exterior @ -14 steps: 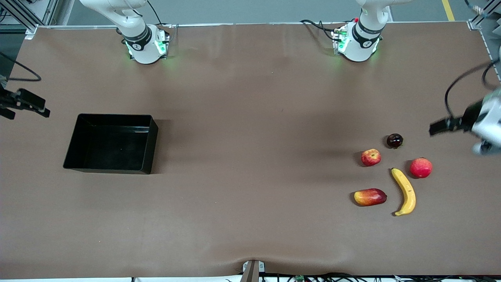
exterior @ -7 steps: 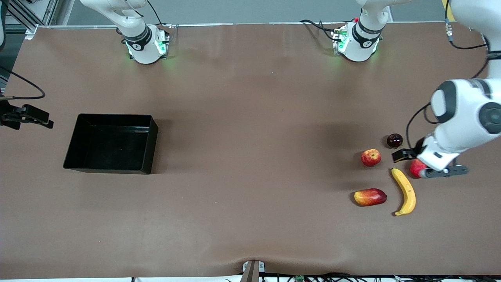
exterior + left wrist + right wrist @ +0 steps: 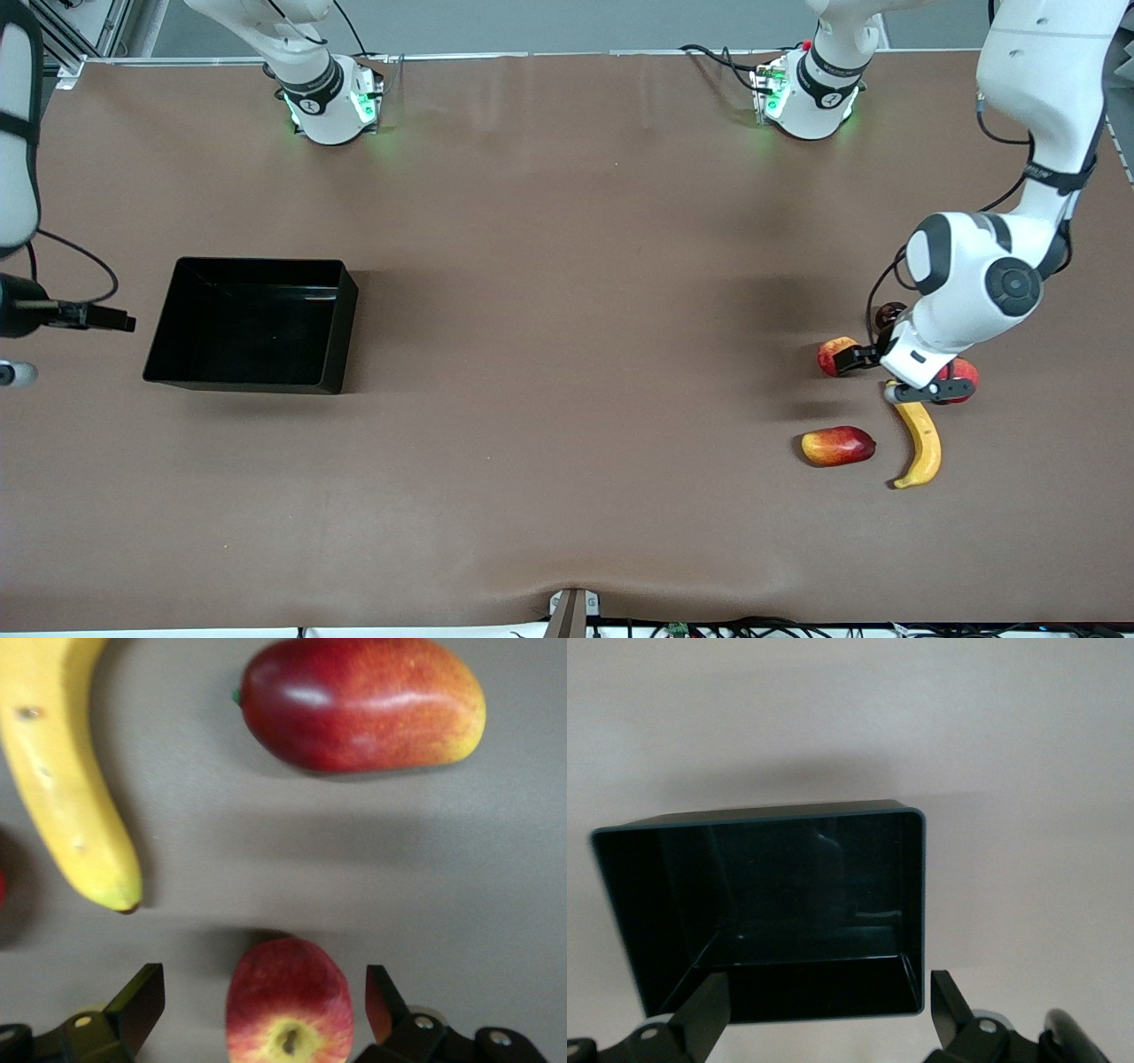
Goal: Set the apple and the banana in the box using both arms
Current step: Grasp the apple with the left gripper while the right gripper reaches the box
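Note:
The apple [image 3: 833,354], red with yellow streaks, lies on the table among other fruit; in the left wrist view the apple [image 3: 288,1005] shows its stem hollow. My left gripper [image 3: 897,374] hangs open over it, and in its own view the left gripper [image 3: 264,1001] has one finger on either side of the apple, not touching it. The yellow banana [image 3: 921,441] lies beside the apple, nearer the front camera, and the banana [image 3: 62,788] shows in the wrist view too. The black box [image 3: 239,383] is empty. Beside it, at the right arm's end, my right gripper [image 3: 62,347] is open and empty; the right gripper [image 3: 826,1019] faces the box [image 3: 757,813].
A red-and-yellow mango [image 3: 837,446] lies beside the banana. A round red-pink fruit [image 3: 966,370] and a dark plum [image 3: 886,313] are partly hidden by the left arm. A wide stretch of bare brown table separates the box from the fruit.
The left arm has swung in from the table's end and come down over the fruit, ending above the apple. The right gripper has drifted a little toward the front camera beside the box.

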`<action>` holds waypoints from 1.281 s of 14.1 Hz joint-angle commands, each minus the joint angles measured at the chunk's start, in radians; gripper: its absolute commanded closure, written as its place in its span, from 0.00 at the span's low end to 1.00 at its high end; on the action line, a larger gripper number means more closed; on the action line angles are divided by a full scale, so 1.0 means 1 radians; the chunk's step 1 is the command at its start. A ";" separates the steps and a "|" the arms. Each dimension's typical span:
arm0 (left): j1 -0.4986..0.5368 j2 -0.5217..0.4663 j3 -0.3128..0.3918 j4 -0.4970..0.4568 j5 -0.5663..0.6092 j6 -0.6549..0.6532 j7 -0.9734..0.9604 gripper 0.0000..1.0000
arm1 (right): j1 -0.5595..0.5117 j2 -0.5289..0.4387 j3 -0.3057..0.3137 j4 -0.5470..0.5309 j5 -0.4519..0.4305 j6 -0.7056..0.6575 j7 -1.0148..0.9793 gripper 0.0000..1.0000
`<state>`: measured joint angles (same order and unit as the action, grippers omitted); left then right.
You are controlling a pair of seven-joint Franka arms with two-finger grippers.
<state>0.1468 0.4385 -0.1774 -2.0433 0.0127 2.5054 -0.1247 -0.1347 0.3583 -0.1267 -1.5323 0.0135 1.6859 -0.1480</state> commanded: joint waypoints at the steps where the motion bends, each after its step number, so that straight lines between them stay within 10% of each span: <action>1: -0.003 0.011 -0.020 -0.002 -0.036 0.020 -0.021 0.00 | -0.077 0.050 0.016 -0.012 0.003 0.040 -0.045 0.00; 10: 0.002 0.011 -0.019 -0.063 -0.020 0.016 -0.010 0.00 | -0.149 0.105 0.019 -0.388 0.017 0.483 -0.192 0.01; 12: 0.004 0.011 -0.017 -0.066 -0.020 0.009 -0.009 0.32 | -0.151 0.103 0.021 -0.396 0.032 0.479 -0.237 0.50; 15: 0.005 -0.004 -0.014 -0.064 -0.020 -0.022 -0.012 1.00 | -0.163 0.097 0.021 -0.394 0.060 0.427 -0.258 0.93; 18: 0.005 -0.072 -0.014 -0.049 -0.007 -0.095 -0.003 1.00 | -0.155 0.087 0.022 -0.376 0.060 0.356 -0.258 1.00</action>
<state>0.1496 0.4444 -0.1923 -2.0905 -0.0024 2.4808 -0.1376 -0.2750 0.4734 -0.1220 -1.9113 0.0580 2.0842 -0.3871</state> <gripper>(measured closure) 0.317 0.692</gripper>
